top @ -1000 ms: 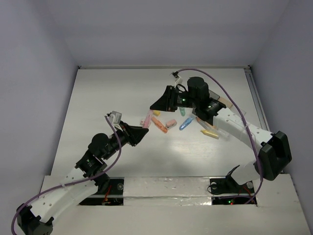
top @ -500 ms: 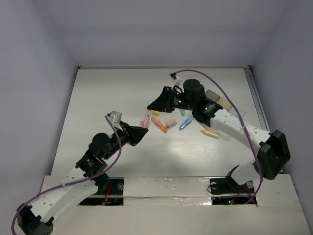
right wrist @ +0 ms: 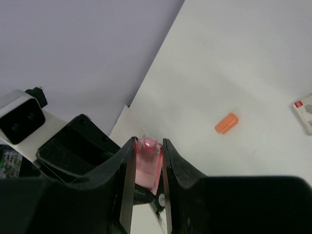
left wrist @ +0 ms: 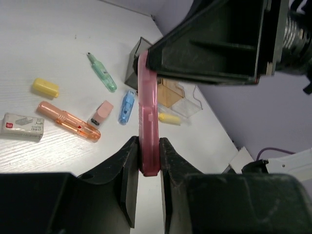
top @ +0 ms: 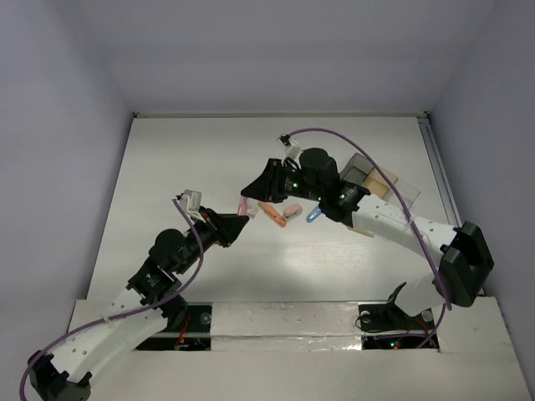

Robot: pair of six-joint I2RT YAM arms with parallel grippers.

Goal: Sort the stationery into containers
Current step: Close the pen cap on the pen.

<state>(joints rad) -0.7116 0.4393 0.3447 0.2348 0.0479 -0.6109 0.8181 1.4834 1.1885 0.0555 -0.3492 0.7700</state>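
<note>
Pink piece hangs well left of the containers, held at both ends: the left gripper has its fingers clamped on one end, the right gripper on the other. Between it and the containers, the orange piece and blue piece lie on the bench.
</note>
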